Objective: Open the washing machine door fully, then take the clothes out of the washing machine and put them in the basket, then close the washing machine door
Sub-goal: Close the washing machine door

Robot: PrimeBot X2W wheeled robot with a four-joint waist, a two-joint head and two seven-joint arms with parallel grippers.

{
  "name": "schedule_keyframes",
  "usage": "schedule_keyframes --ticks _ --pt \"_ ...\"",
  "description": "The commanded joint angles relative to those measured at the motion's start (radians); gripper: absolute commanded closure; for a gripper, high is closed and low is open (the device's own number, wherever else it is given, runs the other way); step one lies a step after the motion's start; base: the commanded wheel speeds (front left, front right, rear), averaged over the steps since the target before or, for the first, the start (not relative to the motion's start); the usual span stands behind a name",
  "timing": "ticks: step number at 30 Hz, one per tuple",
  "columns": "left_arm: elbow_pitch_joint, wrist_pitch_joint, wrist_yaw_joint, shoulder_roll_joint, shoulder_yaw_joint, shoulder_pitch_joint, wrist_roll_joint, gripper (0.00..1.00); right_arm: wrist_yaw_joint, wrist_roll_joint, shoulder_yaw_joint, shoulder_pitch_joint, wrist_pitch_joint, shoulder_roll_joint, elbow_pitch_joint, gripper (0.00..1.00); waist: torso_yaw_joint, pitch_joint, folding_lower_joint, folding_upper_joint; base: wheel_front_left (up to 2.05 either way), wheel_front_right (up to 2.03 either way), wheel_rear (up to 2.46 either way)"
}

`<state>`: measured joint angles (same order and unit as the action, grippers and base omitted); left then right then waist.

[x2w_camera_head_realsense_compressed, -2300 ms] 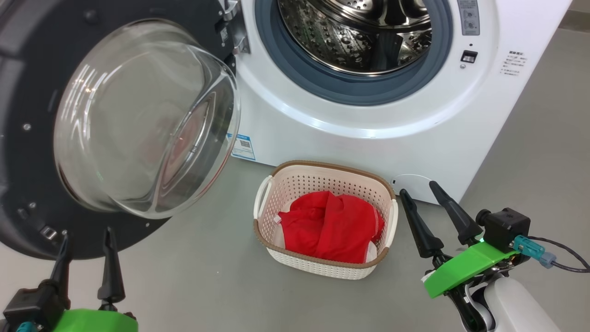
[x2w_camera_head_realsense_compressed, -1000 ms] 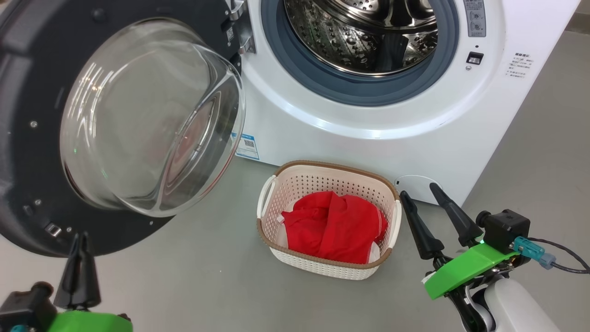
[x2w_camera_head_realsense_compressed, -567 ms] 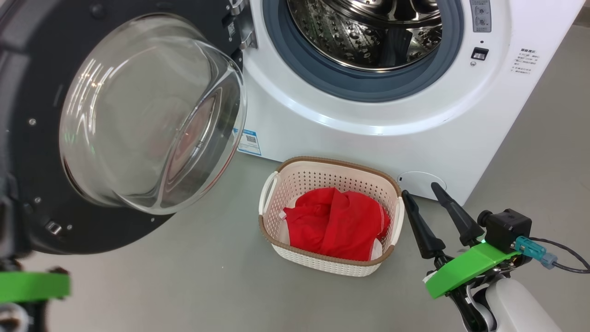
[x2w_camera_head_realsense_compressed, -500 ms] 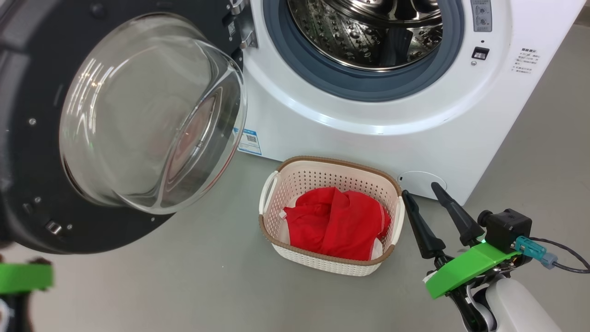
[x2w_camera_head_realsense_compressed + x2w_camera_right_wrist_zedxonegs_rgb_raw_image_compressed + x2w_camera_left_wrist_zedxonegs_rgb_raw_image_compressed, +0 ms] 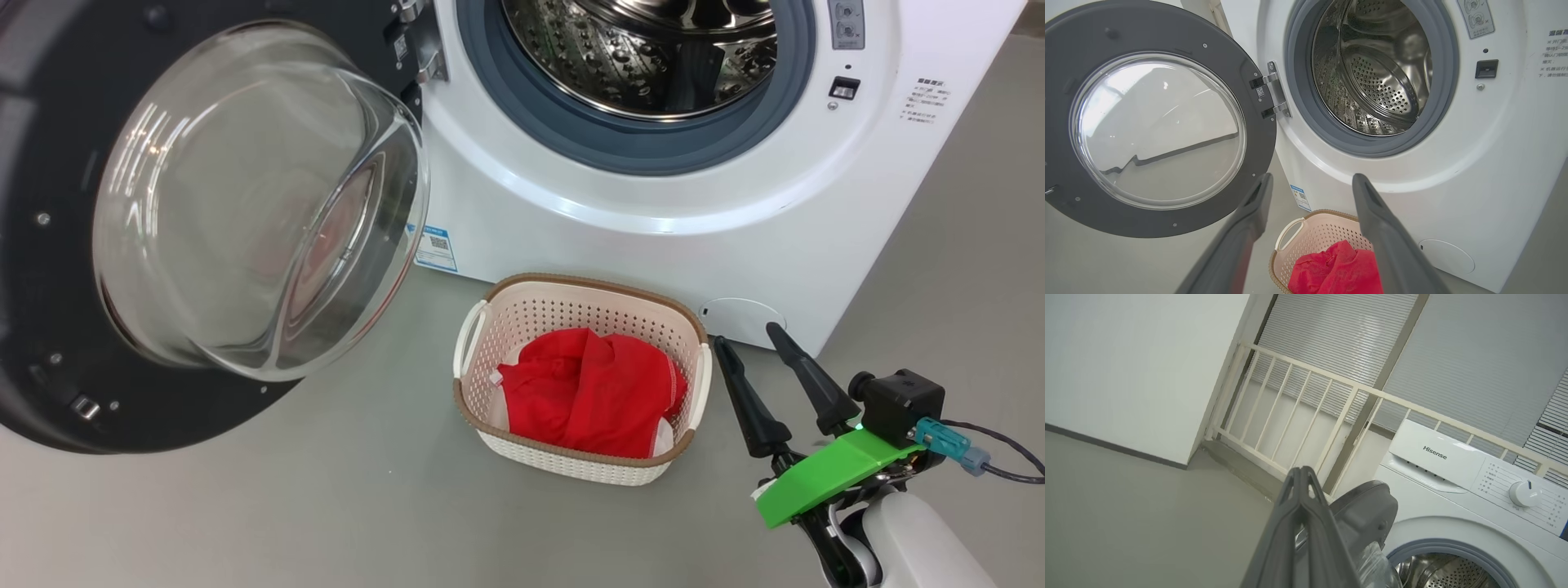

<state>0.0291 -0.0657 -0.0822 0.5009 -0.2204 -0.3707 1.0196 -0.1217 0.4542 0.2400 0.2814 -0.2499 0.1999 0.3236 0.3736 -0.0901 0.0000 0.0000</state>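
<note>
The washing machine door [image 5: 49, 147] stands swung wide open at the left, its glass bowl [image 5: 261, 204] bulging toward me. The washing machine [image 5: 653, 237] shows its steel drum [image 5: 1380, 73] with nothing in it. On the floor in front stands the basket [image 5: 490, 429], and the red clothes [image 5: 588, 392] lie inside it. My right gripper [image 5: 744, 336] hovers open just right of the basket, holding nothing. In the left wrist view my left gripper [image 5: 1300, 473] is shut on nothing, its tips pressed together, with the door's outer edge [image 5: 1367, 510] just beyond them.
A cream railing [image 5: 1310, 412] and grey blinds [image 5: 1474, 355] stand behind the machine, with a white wall [image 5: 1126, 367] to the side. Grey floor [image 5: 326, 506] spreads in front of the basket. A round white service cover [image 5: 743, 314] sits low on the machine.
My left gripper closed its fingers and moved out of the head view's lower left corner. The head camera shifted a little. The right arm, basket and clothes stayed put.
</note>
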Motion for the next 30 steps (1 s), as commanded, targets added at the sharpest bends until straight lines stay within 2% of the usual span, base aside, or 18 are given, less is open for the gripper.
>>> schedule_keyframes --ticks 1,10,16,22,30 --pt "-0.035 -0.047 -0.002 0.054 -0.059 -0.071 0.060 1.00 -0.009 0.018 0.015 0.003 -0.012 0.004 -0.023 0.00 -0.005 0.002 0.0000 0.0000 0.00 0.00 0.00" --pt "-0.341 -0.211 -0.042 0.050 -0.137 -0.195 0.278 1.00 -0.009 0.018 0.017 0.001 -0.012 0.002 -0.024 0.00 -0.031 0.001 0.0000 0.0000 0.00 0.00 0.00" --pt "-0.482 -0.306 -0.060 0.064 -0.136 -0.209 0.329 1.00 -0.009 0.017 0.014 -0.001 -0.012 0.000 -0.024 0.00 -0.052 0.003 0.0000 0.0000 0.00 0.00 0.00" --pt "-0.568 -0.378 -0.059 0.071 -0.137 -0.221 0.370 1.00 -0.009 0.018 0.015 -0.004 -0.012 -0.003 -0.023 0.00 -0.066 0.008 0.0000 0.0000 0.00 0.00 0.00" --pt "-0.607 -0.439 -0.046 0.065 -0.126 -0.229 0.396 1.00 -0.009 0.017 0.017 -0.004 -0.012 -0.006 -0.022 0.00 -0.075 0.008 0.0000 0.0000 0.00 0.00 0.00"
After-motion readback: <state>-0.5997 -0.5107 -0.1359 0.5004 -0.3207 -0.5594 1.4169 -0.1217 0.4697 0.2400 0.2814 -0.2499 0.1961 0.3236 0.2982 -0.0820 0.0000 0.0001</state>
